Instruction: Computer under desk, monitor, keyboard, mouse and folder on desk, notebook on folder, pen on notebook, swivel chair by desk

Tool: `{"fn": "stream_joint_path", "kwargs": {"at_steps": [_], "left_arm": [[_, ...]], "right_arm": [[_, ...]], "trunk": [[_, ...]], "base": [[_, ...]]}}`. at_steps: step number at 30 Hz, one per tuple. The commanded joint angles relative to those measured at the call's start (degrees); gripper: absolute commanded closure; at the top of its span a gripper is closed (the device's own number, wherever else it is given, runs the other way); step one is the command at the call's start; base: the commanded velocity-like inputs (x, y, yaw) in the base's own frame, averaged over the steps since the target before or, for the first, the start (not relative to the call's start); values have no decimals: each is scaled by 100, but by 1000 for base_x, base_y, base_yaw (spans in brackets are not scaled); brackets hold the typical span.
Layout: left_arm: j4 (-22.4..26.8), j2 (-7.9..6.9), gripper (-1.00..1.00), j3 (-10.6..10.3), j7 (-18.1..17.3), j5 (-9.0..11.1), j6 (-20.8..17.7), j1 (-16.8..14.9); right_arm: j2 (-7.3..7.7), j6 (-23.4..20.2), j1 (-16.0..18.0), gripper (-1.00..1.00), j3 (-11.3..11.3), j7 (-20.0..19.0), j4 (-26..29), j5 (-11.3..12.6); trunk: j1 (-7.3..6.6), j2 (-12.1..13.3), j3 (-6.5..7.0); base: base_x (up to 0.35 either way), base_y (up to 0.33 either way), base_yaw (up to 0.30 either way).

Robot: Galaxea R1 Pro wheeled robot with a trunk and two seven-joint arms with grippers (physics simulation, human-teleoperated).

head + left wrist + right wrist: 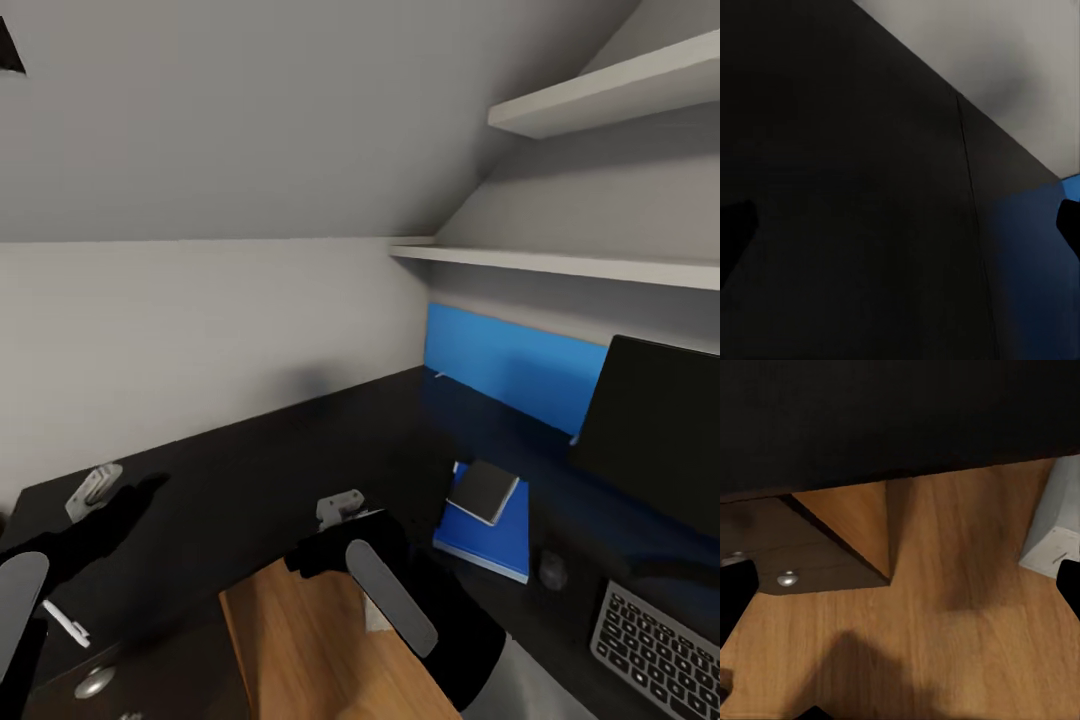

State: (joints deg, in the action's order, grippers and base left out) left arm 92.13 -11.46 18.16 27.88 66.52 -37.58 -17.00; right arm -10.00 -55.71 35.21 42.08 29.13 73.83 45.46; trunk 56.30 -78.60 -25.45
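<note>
While you look down from the head view, the glossy black tabletop (pixel 300 450) runs from the lower left of the frame to the right, backed by the blue upright panel (pixel 510 365) at centre right. At the right edge stands the monitor (pixel 655 425), black front toward you, with the keyboard (pixel 655 650) lying in the lower right corner just in front of it. Just left of the keyboard sits the small dark mouse (pixel 552 570), and just left of that lies the blue folder (pixel 490 530), with the dark notebook (pixel 483 490) resting on top of it. The thin white pen (pixel 66 622) lies near the lower left edge, well apart from the notebook.

Your left end effector (pixel 95 490) hangs over the tabletop at the left of the frame, and your right end effector (pixel 340 508) hangs at lower centre, above the tabletop's front edge. I cannot tell how far either one is open, and neither has hold of anything you can see.

Light wood floor (pixel 310 650) shows at bottom centre. In the right wrist view, a light grey-white box (pixel 1054 525), likely the computer, stands on the floor at the frame's right edge. White wall shelves (pixel 600 95) cross the upper right.
</note>
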Motion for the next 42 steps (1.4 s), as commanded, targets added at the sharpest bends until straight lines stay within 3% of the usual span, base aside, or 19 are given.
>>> {"fn": "stream_joint_path", "kwargs": {"at_steps": [1,2,5,18,32,42], "left_arm": [[7,-9,-100,0,91,61,-18,-2],[7,-44,-100,-21,188,56,-52,13],[7,-57,-100,-27,216,55,-65,21],[7,-66,-100,1,218,54,-74,50],[7,-82,-100,21,155,54,-74,735],[7,-225,-100,171,-170,54,-67,1054]], "right_arm": [[0,-7,6,-100,40,59,2,54],[0,22,4,-100,224,59,-5,52],[0,43,4,-100,300,58,-7,51],[0,86,4,-100,362,66,-9,44],[0,289,4,-100,378,67,-24,21],[0,355,4,-100,396,67,-41,-244]], "trunk": [[0,-4,-7],[0,-4,-7],[0,-4,-7],[0,-4,-7],[0,-4,-7],[0,-4,-7]], "base": [[0,0,278],[0,0,280],[0,0,280],[0,0,280],[0,0,280],[0,0,280]]}}
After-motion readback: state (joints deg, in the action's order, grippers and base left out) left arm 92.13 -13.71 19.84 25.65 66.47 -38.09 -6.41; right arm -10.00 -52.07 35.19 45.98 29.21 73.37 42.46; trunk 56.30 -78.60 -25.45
